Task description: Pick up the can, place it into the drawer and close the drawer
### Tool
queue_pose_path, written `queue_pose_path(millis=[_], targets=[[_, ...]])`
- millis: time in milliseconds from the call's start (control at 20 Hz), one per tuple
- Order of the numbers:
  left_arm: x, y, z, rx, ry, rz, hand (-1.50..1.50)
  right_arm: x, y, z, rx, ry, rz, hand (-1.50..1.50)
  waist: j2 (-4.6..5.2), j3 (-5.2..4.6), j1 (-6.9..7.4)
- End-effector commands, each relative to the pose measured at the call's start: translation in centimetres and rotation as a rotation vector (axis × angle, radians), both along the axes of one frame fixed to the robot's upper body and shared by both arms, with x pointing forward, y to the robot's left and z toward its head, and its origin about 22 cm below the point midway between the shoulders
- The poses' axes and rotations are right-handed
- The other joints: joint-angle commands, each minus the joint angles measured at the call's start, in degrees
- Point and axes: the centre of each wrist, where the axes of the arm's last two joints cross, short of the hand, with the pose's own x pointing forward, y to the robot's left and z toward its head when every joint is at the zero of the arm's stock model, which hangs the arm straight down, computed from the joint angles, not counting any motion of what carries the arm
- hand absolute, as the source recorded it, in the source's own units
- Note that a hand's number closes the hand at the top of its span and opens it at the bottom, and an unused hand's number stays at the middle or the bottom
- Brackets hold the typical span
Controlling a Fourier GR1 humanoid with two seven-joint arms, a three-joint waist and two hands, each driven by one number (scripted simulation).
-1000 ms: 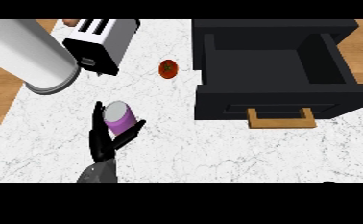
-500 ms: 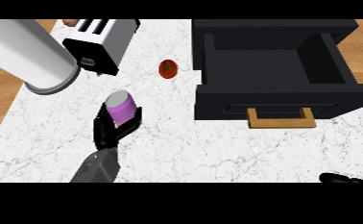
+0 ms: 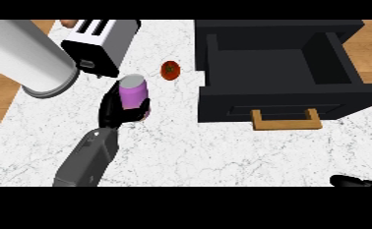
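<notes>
Where the left robot hand (image 3: 110, 113) curls round the purple can (image 3: 133, 92), the can is upright over the worktop (image 3: 218, 149), just beside the toaster (image 3: 102, 43) and well left of the open drawer (image 3: 276, 101). A tomato (image 3: 170, 70) lies between them. The right robot hand (image 3: 352, 181) barely shows at the lower right edge; its state cannot be told.

— What colour is the can (image 3: 133, 97)?
— Purple, grey top; the left hand (image 3: 115, 113) is black
— And the drawer (image 3: 225, 101)?
— Black, tan handle (image 3: 286, 120). The tabletop (image 3: 218, 149) is white marble, veined grey; the tomato (image 3: 170, 70) red
</notes>
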Motion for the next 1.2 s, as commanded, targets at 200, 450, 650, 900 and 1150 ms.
queue_pose_path(millis=[200,450,650,900,1150], targets=[[3.6,-2.4,3.2,-0.015,-0.059,-0.114,1.50,-0.4,-0.5,0.3,-0.005,-0.020,-0.023,-1.50,-0.04,0.02,0.06],[4.3,-6.6,7.7,0.020,-0.106,-0.163,1.50,-0.6,-1.3,-0.8,-0.009,-0.005,-0.056,-1.50,-0.56,0.12,1.32],[6.2,-8.5,12.5,0.064,-0.107,-0.241,1.50,-1.4,0.3,-0.2,-0.008,-0.004,-0.054,-1.50,-0.51,0.10,1.02],[6.4,-11.0,18.5,0.048,-0.131,-0.259,1.50,-1.3,0.9,1.2,-0.017,-0.009,-0.045,-1.50,-0.63,0.08,1.40],[7.6,-14.9,23.4,0.055,-0.140,-0.270,1.50,0.7,0.0,0.0,-0.018,-0.024,-0.042,-1.50,-0.30,0.09,0.86]])
